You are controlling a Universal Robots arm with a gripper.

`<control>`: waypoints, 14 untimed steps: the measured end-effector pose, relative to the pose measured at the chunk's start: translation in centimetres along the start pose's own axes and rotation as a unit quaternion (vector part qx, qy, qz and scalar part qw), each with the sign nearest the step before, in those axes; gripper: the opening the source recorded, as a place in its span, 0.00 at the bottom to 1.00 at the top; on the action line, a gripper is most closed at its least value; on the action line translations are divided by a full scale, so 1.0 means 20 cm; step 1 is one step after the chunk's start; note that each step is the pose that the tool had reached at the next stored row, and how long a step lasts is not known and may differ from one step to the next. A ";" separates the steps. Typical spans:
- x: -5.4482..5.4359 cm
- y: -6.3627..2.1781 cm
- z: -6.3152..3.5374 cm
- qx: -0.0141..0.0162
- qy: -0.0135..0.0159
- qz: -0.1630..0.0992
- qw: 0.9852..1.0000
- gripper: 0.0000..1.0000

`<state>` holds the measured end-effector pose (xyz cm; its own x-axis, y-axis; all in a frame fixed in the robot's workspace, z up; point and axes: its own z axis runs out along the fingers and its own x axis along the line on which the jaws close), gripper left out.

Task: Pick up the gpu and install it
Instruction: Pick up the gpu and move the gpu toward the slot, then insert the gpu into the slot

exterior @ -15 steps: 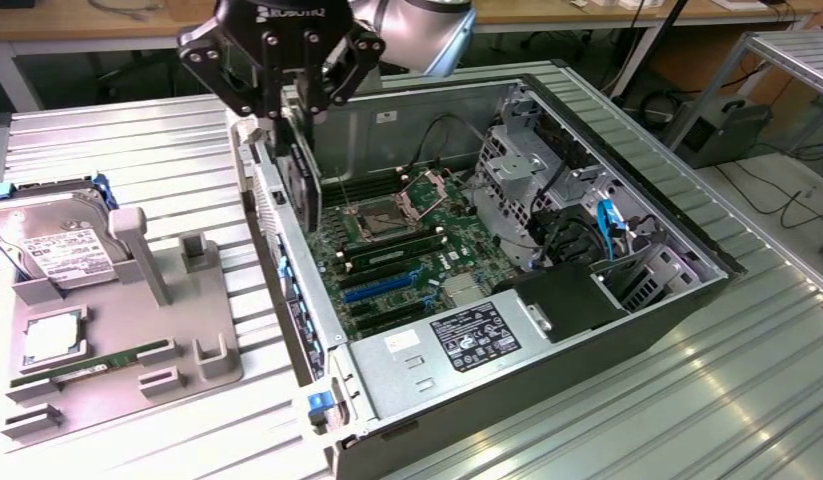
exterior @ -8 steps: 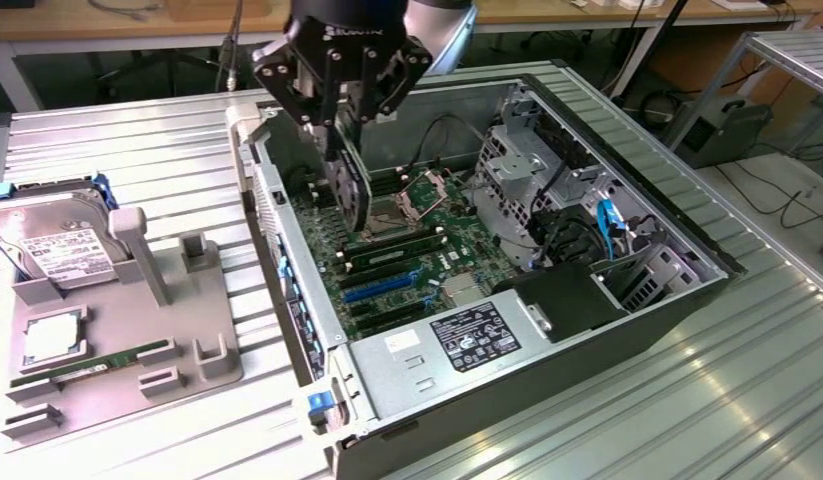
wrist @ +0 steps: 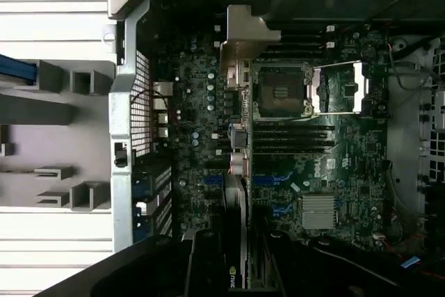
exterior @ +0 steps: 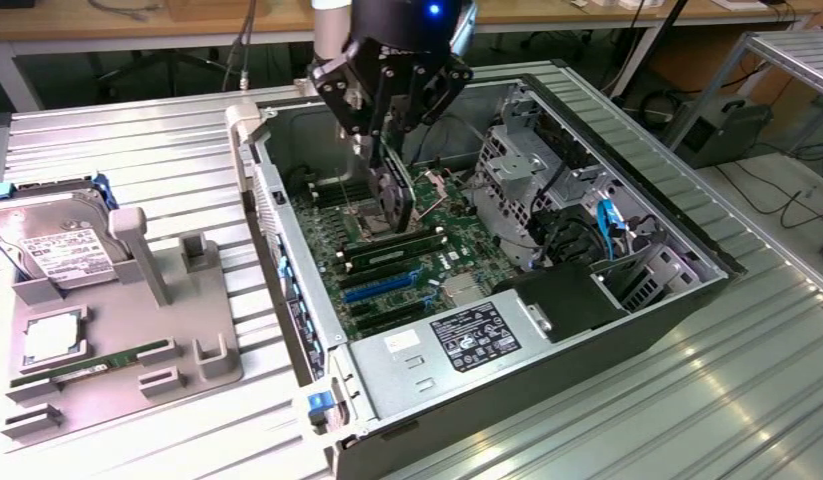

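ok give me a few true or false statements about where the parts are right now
1. The gripper holds the gpu upright over the open computer case. True.
2. The hard drive is mounted inside the case. False: it rests on the grey holder at the exterior view's left, outside the case.
3. A green RAM stick lies on that holder. True.
4. A side panel covers the case. False: the case is open and the motherboard shows.
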<state>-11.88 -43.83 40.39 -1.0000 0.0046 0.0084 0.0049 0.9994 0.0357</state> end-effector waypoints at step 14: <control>-0.19 -0.002 0.073 0.001 0.001 0.000 1.000 0.26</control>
<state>-8.05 -43.83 38.89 -0.9999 0.0045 0.0098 0.0049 0.9994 0.0343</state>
